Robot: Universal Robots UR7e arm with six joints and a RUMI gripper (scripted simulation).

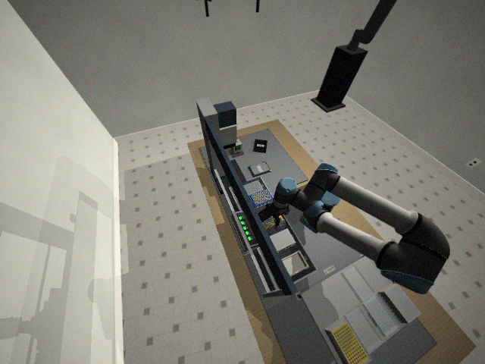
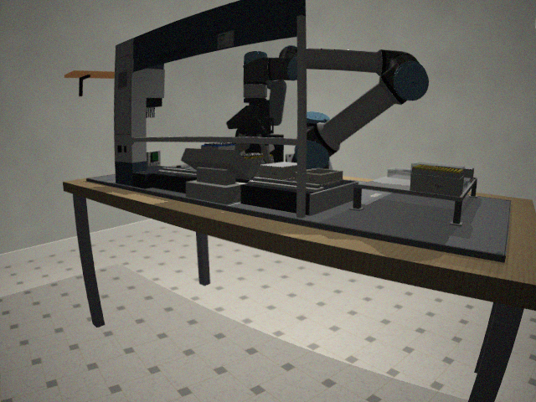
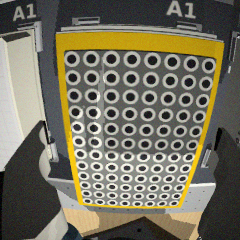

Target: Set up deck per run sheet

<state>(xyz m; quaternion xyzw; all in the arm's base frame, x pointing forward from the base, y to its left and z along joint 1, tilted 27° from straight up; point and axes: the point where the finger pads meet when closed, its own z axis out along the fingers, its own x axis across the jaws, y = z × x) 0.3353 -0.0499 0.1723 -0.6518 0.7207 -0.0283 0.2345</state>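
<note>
A yellow-framed tip rack sits on a middle deck position, with an engraved 'A1' beyond its far right corner. My gripper is open directly above it, one dark finger beside each long side and neither touching the rack. In the overhead view the gripper covers most of this rack. A blue-framed rack and a plate lie on one side. A white sealed block and an open reservoir lie on the other. From the side, the gripper hangs under the gantry beam.
The handler's gantry wall runs along the far side of the deck. A lid and a dark nest lie on the grey mat beyond. The shelf unit holds another yellow rack and several pale items.
</note>
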